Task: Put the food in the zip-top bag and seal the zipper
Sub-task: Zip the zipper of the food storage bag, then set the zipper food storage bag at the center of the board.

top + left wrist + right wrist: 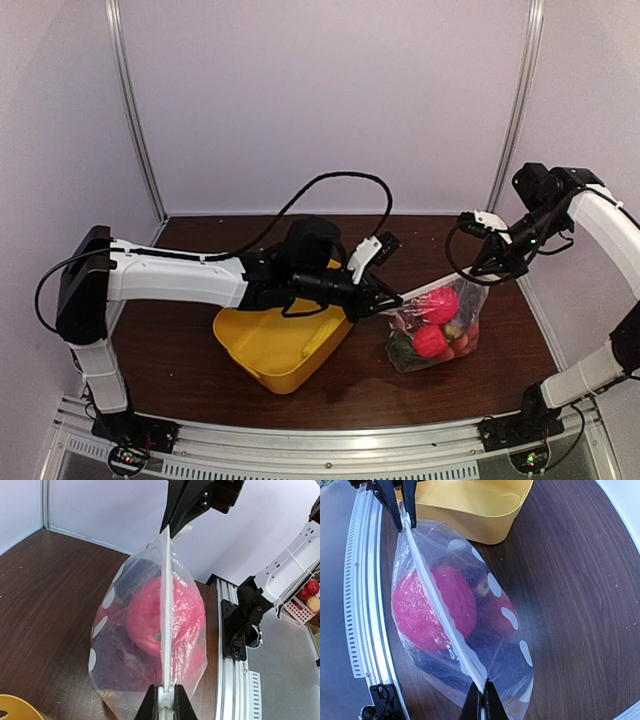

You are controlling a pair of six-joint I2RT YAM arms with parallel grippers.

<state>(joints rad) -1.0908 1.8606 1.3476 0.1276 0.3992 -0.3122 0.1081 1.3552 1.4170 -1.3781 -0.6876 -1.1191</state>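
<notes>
Basically the zip-top bag [435, 325] hangs stretched between the arms, just right of the yellow tub [262, 372], with its bottom sagging to the dark surface [180, 350]. Left jaws are pinched on one end of the zipper [167, 605] and right jaws on the other, likely to keep the strip taut for sealing. Red and dark purple food [432, 607] sits inside; the strip looks pressed closed and the tub has a yellow item in it.

Dark food pcs [117, 652] low in bag [100, 630] indistinct thru plastic; tub [470, 510] partly out of frame.
</notes>
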